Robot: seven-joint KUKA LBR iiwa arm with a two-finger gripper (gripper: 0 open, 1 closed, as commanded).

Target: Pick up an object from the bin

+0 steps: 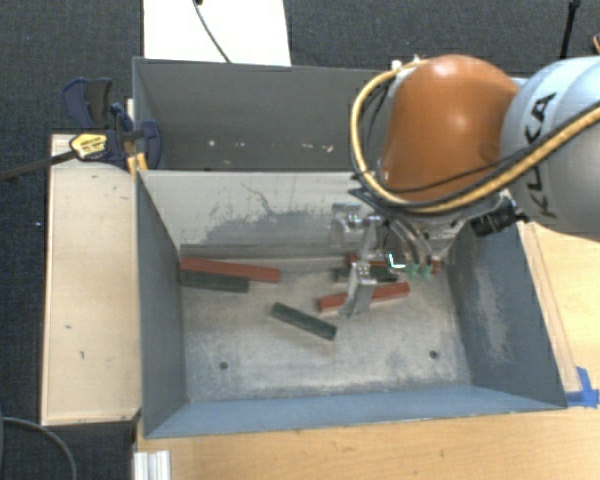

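Red bar (332,301) lies flat on the bin (280,368) floor; the gripper (358,296) stands over its middle, likely to grasp it; open or closed cannot be told.

Bin (280,128): plain grey from where I stand, with whitish scuffs on the back wall and a pale, speckled floor.
Long bar at the left (230,267): brick red, no markings.
Bar just beneath it (215,282): very dark green, close to black.
Tilted bar mid-floor (303,321): the same dark green.
Bar by the gripper (385,293): red.
Gripper (358,300): bare silvery metal, with a tiny bright green spot higher up.
Wrist cover (450,118): glossy orange-brown, unpatterned.
Cables (363,118): one yellowish, one black, looping side by side.
Arm (570,138): light silver-grey with black lettering.
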